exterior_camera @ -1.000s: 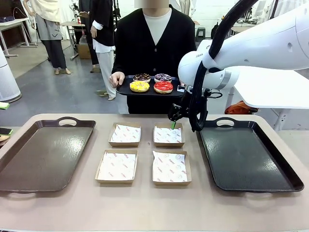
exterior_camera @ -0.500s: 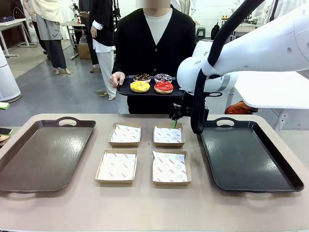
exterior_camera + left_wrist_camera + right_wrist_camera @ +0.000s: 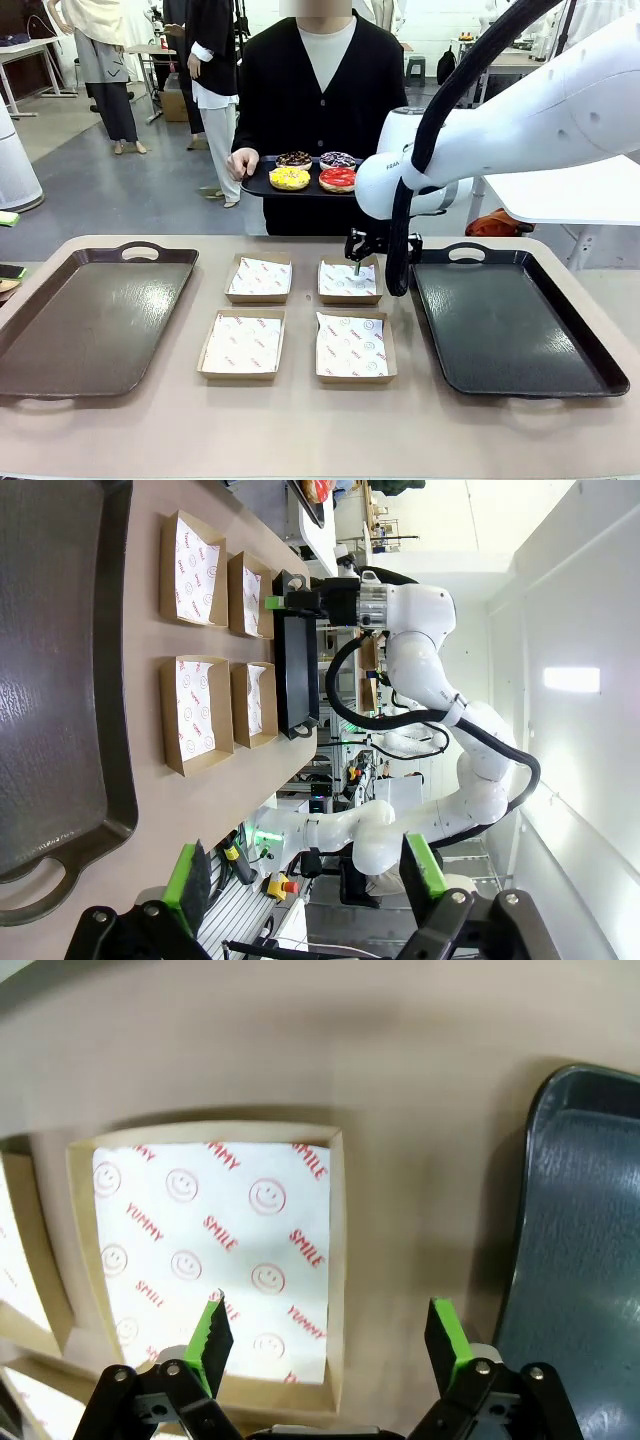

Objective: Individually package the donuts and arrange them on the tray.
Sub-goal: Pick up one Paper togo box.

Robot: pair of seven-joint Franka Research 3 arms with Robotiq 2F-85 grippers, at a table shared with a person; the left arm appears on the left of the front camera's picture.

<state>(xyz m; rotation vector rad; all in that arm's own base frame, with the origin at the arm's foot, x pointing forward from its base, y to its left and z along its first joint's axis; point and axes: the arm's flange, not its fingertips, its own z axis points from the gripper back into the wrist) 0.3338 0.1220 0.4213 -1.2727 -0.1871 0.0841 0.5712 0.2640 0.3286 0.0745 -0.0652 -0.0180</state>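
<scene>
A person at the far side holds a black serving tray (image 3: pixel 262 187) carrying the donuts: yellow (image 3: pixel 289 178), red (image 3: pixel 338 179), chocolate (image 3: pixel 294 159) and dark sprinkled (image 3: pixel 338 159). My right gripper (image 3: pixel 357 264) hangs open and empty just above the far right paper-lined box (image 3: pixel 347 281). In the right wrist view the right gripper (image 3: pixel 330 1335) straddles the right wall of that box (image 3: pixel 215 1250), one pad over the paper and one over bare table. My left gripper (image 3: pixel 305 875) is open and empty, well above the left dark tray (image 3: pixel 60 680).
Two dark handled trays lie on the table, one left (image 3: pixel 90 315) and one right (image 3: pixel 510 320). Between them stand more open cardboard boxes (image 3: pixel 242 343) lined with printed paper. The right tray's rim (image 3: pixel 525 1210) is close beside the right gripper.
The right arm has swung slightly left and lowered, bringing its open gripper closer over the far right box. The person still holds the donuts in the same place.
</scene>
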